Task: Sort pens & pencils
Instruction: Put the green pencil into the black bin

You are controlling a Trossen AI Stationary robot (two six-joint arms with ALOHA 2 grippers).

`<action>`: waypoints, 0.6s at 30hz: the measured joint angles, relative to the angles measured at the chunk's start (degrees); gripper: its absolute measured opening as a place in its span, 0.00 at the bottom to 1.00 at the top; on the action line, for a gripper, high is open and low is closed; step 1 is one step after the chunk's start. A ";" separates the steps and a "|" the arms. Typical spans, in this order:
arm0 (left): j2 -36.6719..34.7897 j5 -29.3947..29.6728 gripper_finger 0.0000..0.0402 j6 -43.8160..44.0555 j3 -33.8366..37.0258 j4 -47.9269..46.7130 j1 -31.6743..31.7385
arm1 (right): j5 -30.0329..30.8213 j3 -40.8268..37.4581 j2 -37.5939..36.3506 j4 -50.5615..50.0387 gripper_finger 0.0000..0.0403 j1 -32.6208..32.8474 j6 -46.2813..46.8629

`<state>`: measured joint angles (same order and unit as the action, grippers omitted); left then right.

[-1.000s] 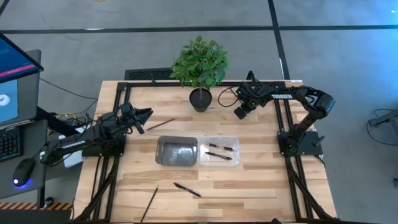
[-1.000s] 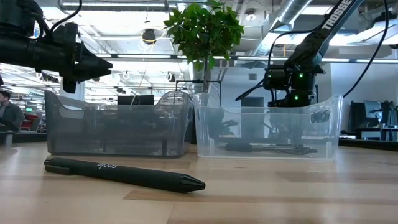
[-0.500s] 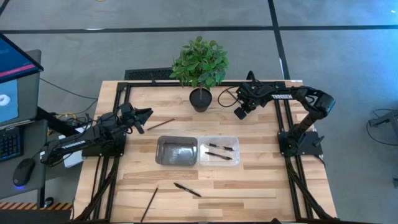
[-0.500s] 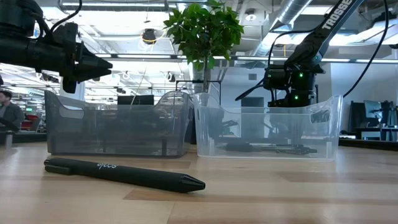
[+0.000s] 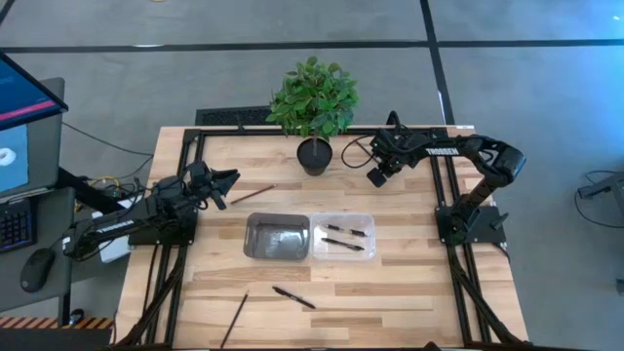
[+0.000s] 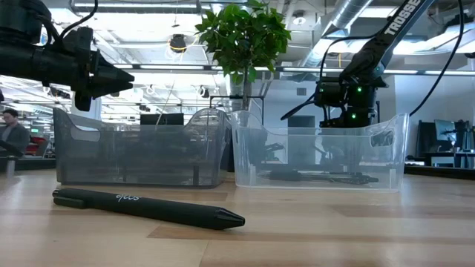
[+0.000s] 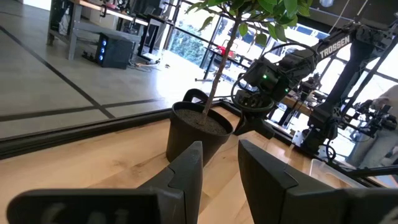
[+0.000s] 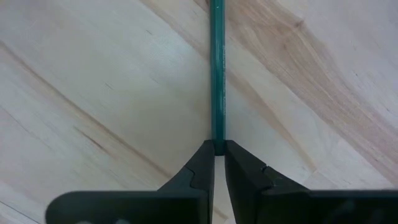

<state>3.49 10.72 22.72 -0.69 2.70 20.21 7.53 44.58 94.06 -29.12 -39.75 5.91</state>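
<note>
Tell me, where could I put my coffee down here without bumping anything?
Best is the bare table at the front right, bordered by the clear bin and the loose pen. It is crowded at the back: plant pot, left gripper by a pencil, right gripper pinching a green pencil.

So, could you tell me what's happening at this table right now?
The robot is sorting pens and pencils into two bins. The right gripper is pinching the end of a green pencil near the plant. The left gripper hangs open over the table's left side, next to a brown pencil. Two pens lie in the clear bin. One pen and another pencil lie loose at the front edge.
</note>
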 joint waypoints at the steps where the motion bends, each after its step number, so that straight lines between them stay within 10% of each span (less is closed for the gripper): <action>1: 0.00 0.00 0.23 0.02 0.00 0.00 0.00 | 0.00 0.00 0.00 -0.06 0.13 0.00 0.04; 18: 0.02 0.09 0.23 0.44 0.02 0.17 0.02 | -0.16 -0.02 -3.54 -9.03 0.13 1.54 2.94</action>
<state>3.50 10.81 23.16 -0.67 2.87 20.23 7.36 44.56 90.52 -38.15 -38.20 8.86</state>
